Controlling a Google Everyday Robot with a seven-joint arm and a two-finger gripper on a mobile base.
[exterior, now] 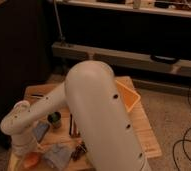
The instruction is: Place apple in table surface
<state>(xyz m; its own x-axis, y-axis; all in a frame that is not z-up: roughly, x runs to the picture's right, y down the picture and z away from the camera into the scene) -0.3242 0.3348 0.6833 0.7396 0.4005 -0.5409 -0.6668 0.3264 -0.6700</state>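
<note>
The apple [31,160], small and orange-red, lies on the table surface [145,134] at its front left corner. The table top is light wooden planks. My white arm sweeps from the lower middle up and round to the left. It ends in the gripper [24,148], which hangs over the front left of the table, right beside and just above the apple. I cannot tell whether it touches the apple.
An orange bin [130,98] stands at the table's back right, partly behind my arm. A dark cup [55,119], a brown bar [72,128], a dark grape bunch [79,150] and a bluish-grey bag [57,155] lie near the apple. Cables run over the floor at the right.
</note>
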